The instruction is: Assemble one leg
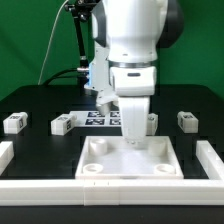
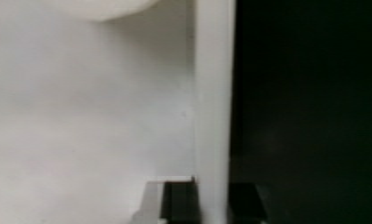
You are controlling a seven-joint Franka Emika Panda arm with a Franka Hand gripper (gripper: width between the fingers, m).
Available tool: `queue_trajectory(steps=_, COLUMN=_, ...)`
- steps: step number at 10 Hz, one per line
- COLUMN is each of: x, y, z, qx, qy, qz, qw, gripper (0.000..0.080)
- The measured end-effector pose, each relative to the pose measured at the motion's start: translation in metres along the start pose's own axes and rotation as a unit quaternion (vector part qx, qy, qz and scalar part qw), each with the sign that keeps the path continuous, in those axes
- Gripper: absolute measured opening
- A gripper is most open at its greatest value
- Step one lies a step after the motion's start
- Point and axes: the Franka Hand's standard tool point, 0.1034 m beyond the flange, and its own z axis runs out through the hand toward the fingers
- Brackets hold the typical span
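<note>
Four legs, all loose on the black table [image 1: 30,105], none fitted yet: far-left leg [image 1: 14,122], second leg [image 1: 63,124], a third leg [image 1: 152,122] half hidden just beside the claw [image 1: 135,138], and the right-end leg [image 1: 186,120]. Claw points straight down onto the far rim of the tray [image 1: 130,170], not onto a leg. Wrist cam shows that rim running between the fingertips [image 2: 176,205], one each side. I read it as a hold on the tray, to shift or square it before any leg goes in. Clamped or just straddling? Clamped, the fingers are closed on it.

Room: marker board [image 1: 98,118] sits just behind the arm. White rail [image 1: 60,192] runs close along the tray's near edge, w/ side rails [image 1: 212,155] flanking it. So little slack fwd, a bit more sideways. Third leg is the bump risk if I slide toward the exterior view's right.
</note>
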Motion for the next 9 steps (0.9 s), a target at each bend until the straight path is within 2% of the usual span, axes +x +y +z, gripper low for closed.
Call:
queue_trajectory(steps=1, x=0.016, y=0.004, z=0.0, qx=0.001, qy=0.0, qz=0.008, qw=1.0, gripper=0.0058)
queue_trajectory(steps=3, x=0.036, y=0.004, z=0.0, qx=0.01, qy=-0.002, qz=0.009, qw=1.0, gripper=0.0058)
queue_trajectory(steps=4, x=0.041, y=0.004, z=0.0, qx=0.012, qy=-0.003, qz=0.004, qw=1.0, gripper=0.0058)
queue_trajectory(steps=7, x=0.038, y=0.005, z=0.0, qx=0.012, qy=-0.002, qz=-0.016, qw=1.0, gripper=0.0058)
queue_trajectory(steps=8, x=0.038, y=0.005, z=0.0, qx=0.012, qy=-0.002, qz=-0.016, qw=1.0, gripper=0.0113)
queue_trajectory(steps=9, x=0.038, y=0.005, z=0.0, qx=0.012, qy=-0.002, qz=-0.016, qw=1.0, gripper=0.0248)
